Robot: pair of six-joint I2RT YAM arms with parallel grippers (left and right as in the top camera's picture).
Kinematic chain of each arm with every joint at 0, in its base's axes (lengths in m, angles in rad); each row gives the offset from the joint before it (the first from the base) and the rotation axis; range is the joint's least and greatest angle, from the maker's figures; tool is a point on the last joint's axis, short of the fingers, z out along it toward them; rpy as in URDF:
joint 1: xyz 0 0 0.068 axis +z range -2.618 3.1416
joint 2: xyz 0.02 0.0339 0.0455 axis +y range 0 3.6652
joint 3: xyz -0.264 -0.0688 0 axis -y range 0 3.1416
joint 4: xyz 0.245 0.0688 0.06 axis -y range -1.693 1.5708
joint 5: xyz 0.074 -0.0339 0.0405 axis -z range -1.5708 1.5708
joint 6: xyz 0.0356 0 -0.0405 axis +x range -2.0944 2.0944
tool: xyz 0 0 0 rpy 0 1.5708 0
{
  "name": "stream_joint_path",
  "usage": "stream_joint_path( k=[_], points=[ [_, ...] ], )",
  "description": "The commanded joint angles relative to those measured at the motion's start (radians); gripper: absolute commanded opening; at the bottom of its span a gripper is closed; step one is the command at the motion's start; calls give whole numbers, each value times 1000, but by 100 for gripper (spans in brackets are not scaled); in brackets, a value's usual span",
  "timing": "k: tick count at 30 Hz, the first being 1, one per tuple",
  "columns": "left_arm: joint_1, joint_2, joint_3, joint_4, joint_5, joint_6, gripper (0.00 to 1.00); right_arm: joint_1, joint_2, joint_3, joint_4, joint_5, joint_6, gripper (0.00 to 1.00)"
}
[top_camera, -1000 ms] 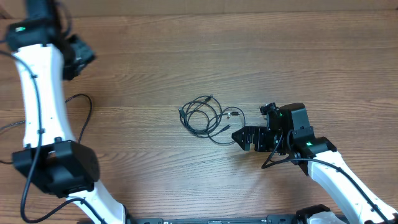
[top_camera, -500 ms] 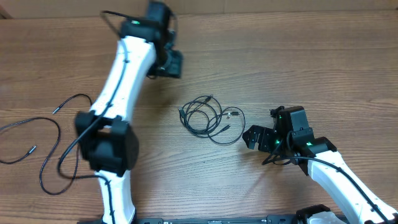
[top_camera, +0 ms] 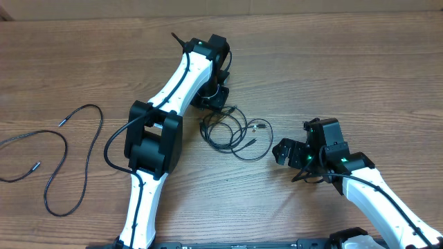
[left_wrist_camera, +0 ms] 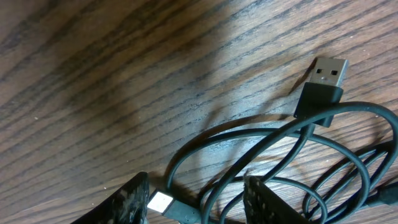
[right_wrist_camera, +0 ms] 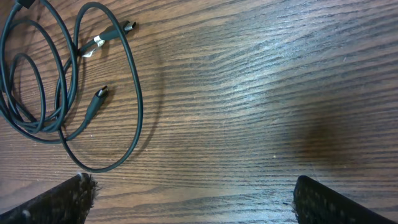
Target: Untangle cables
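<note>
The left gripper [left_wrist_camera: 196,205] is down at the upper left edge of the tangled cables [top_camera: 228,131], jaws partly apart. Its two fingers [left_wrist_camera: 127,199] straddle several black strands and a white-tipped plug [left_wrist_camera: 160,202] low in the wrist view, and they do not pinch any of them. Just beyond the fingers, a USB-A plug [left_wrist_camera: 323,78] lies flat on the wood, its cord curving back into the loops.

The right gripper [top_camera: 280,152] sits just right of the same bundle, spread wide with nothing between the jaws. Its camera shows the loops to its upper left, with two small plug ends lying inside them.

The bundle rests near the middle of the wooden table [top_camera: 346,62], between the two grippers. A separate loose cord [top_camera: 69,152] snakes along the far left side, well apart from the tangle.
</note>
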Motion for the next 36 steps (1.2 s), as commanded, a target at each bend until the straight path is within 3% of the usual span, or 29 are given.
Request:
stream_joint_path(
  k=[1,10,12,14,22,30,36],
  points=[
    [-8,22,-5,-8,44,19,48,3,0,10,6,15,4,100],
    [-8,24,-73,10,60,19,40,3,0,10,5,15,4,100],
    [-8,24,-83,13,59,19,28,3,0,10,5,14,4,100],
    [-8,23,-82,12,60,19,4,3,0,10,5,14,4,100],
    [-8,6,72,-102,60,19,4,3,0,10,7,14,4,100],
    [-8,-38,476,-277,79,19,4,3,0,10,9,14,4,100],
    [-8,-38,583,-381,67,-97,4,3,0,10,4,14,4,100]
  ],
)
